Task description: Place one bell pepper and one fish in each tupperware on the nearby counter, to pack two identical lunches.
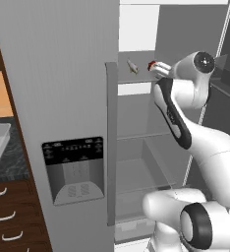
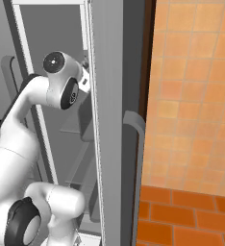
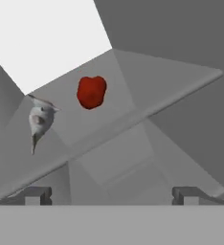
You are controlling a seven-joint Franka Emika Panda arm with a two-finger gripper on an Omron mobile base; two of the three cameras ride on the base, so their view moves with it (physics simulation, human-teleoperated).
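red bell pepper (image 3: 91,92) beside grey fish (image 3: 39,120), fridge shelf (image 3: 133,91), tupperware (image 1: 0,142) on counter (image 1: 11,165)

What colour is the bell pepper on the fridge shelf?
Red; the bell pepper shows best in the hand view, beside the fish.

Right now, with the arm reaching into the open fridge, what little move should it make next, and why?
Probably ease the gripper forward toward the red bell pepper on the fridge shelf. Its jaws stand wide open and hold nothing, and in the hand view the pepper sits well ahead of the fingertips, with the fish beside it, so neither is within grasp yet.
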